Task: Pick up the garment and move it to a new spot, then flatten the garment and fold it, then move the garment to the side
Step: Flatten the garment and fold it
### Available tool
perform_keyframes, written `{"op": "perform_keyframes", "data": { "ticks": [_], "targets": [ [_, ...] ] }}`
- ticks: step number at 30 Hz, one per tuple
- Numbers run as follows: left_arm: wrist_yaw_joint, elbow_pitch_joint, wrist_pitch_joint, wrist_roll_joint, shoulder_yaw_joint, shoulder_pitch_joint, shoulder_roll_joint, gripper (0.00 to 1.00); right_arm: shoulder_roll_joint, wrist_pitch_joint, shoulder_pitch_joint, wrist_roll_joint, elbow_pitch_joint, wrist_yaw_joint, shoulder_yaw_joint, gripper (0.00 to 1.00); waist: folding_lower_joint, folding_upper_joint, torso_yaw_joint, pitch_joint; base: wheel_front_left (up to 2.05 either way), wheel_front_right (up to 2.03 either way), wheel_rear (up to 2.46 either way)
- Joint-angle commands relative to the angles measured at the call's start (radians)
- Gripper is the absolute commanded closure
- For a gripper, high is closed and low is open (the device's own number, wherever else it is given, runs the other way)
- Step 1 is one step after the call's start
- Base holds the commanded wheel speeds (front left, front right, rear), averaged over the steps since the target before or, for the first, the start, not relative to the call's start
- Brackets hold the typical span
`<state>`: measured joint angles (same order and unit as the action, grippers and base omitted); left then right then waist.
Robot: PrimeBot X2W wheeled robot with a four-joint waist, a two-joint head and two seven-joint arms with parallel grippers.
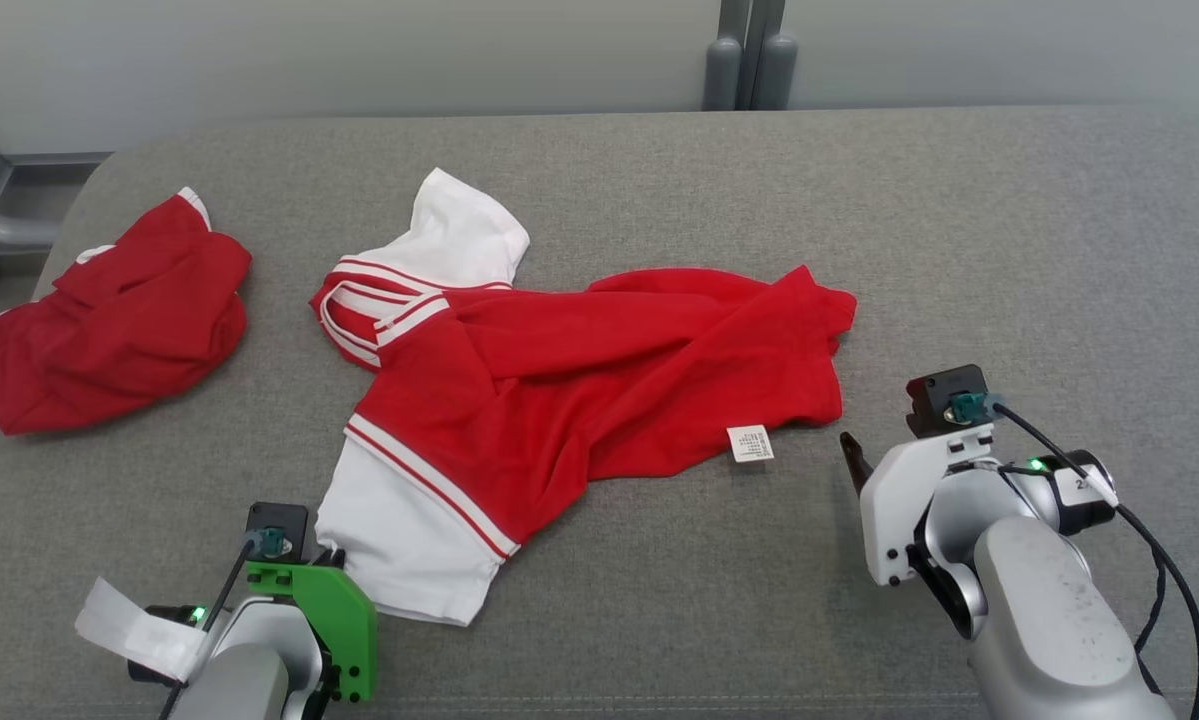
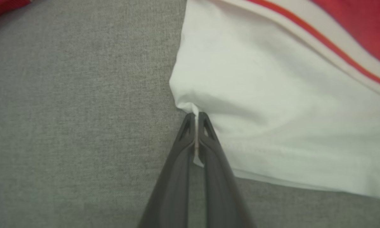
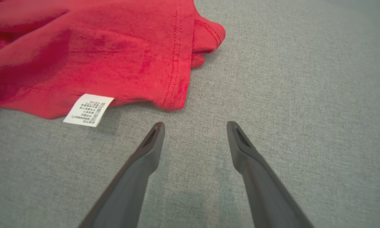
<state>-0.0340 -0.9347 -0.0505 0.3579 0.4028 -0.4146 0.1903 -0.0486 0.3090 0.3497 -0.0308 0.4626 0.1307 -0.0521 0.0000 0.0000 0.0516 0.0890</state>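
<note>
Grey fabric surface (image 1: 959,250) with red-and-white garment (image 1: 599,370), white sleeve (image 2: 272,110) between left fingers (image 2: 174,177)

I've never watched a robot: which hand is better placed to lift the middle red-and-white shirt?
Left. The left hand is shut on the white sleeve of the red-and-white fabric shirt; the right hand hangs open, short of its red hem.

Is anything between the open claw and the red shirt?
No, just bare grey cushion between the right gripper and the shirt, seen in the right wrist view.

Even bright light; soft wrist-view blur
</note>
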Motion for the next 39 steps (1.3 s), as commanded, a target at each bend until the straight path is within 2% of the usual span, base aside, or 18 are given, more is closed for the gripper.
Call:
{"op": "perform_keyframes", "data": {
  "ticks": [1,17,18,19,20,22,23,31,36,39],
  "targets": [
    [0.0,-0.017,0.001,-0.004,0.007,-0.009,-0.009,1.0,-0.003,-0.016,0.033,-0.011,0.041,0.0,-0.01,0.0,0.0,0.0,0.011,0.01,0.0,0.0,0.0],
    [-0.005,-0.057,0.039,0.008,0.035,-0.044,-0.048,1.0,-0.015,-0.147,0.217,-0.001,0.37,0.0,-0.037,0.0,0.0,0.0,0.075,0.057,0.0,0.0,0.0],
    [-0.005,-0.058,0.042,0.008,0.036,-0.046,-0.05,1.0,-0.015,-0.156,0.226,0.003,0.385,0.0,-0.043,0.05,0.0,0.0,0.077,0.062,0.0,0.0,0.0],
    [-0.005,-0.058,0.042,0.008,0.036,-0.046,-0.05,1.0,-0.015,-0.156,0.226,0.003,0.385,0.0,-0.043,0.05,0.0,0.0,0.077,0.062,0.0,0.0,0.0],
    [-0.004,-0.059,0.045,0.008,0.037,-0.048,-0.052,1.0,-0.015,-0.165,0.233,0.007,0.399,0.0,-0.047,0.31,0.0,0.0,0.079,0.064,0.0,0.0,0.0],
    [-0.003,-0.059,0.053,0.008,0.04,-0.052,-0.054,1.0,-0.015,-0.184,0.247,0.013,0.422,0.0,-0.057,0.91,0.0,0.0,0.082,0.069,0.0,0.0,0.0],
    [-0.001,-0.057,0.057,0.007,0.042,-0.054,-0.055,1.0,-0.016,-0.195,0.254,0.014,0.43,0.0,-0.065,1.0,0.0,0.0,0.084,0.071,0.0,0.0,0.0],
    [-0.009,0.011,0.129,0.066,-0.004,-0.061,-0.07,1.0,-0.017,-0.269,0.281,0.026,0.461,0.0,-0.064,1.0,0.0,0.0,0.079,0.051,0.0,0.0,0.0],
    [-0.019,0.11,0.159,0.14,-0.069,-0.055,-0.064,1.0,-0.05,-0.325,0.275,0.033,0.388,0.0,-0.046,1.0,0.0,0.0,0.063,0.015,0.0,0.0,0.0],
    [-0.004,0.201,0.167,0.177,-0.107,-0.064,-0.058,1.0,-0.076,-0.358,0.266,0.027,0.315,0.0,-0.024,1.0,0.0,0.0,0.048,-0.006,0.0,0.0,0.0]
  ]
}}
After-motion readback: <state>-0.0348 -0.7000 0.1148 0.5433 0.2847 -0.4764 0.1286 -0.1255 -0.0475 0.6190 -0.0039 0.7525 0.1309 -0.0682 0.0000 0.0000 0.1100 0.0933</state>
